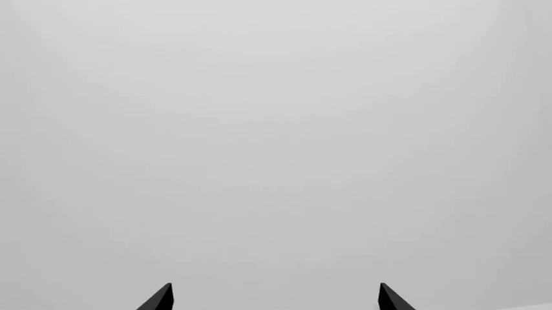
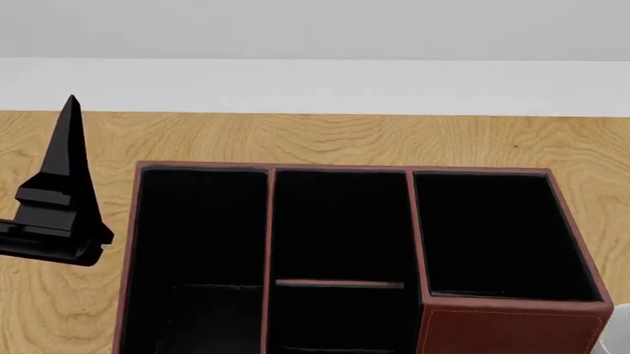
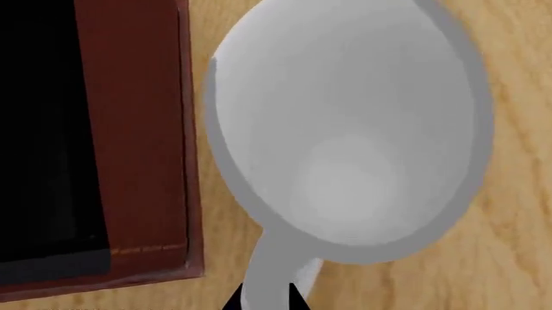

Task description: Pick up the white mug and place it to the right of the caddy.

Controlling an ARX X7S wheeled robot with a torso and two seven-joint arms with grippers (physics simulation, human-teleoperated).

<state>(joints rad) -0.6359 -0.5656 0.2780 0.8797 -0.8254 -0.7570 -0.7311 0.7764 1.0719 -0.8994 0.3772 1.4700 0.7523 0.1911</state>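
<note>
The white mug (image 3: 345, 129) fills the right wrist view, seen from above with its empty inside showing. Its loop handle (image 3: 271, 271) lies between the two dark tips of my right gripper (image 3: 265, 298), which is shut on it. The mug sits close beside the red-brown wall of the caddy (image 3: 129, 129). In the head view the caddy (image 2: 512, 328) spans the middle with four black compartments, and only a sliver of the white mug (image 2: 621, 342) shows at its right corner. My left gripper (image 1: 276, 298) is open and holds nothing. It hangs to the left of the caddy, one finger (image 2: 67, 147) pointing up.
The wooden table (image 2: 344, 136) runs behind and to both sides of the caddy, ending at a pale wall (image 2: 315, 81). The left wrist view shows only blank grey wall (image 1: 276, 129).
</note>
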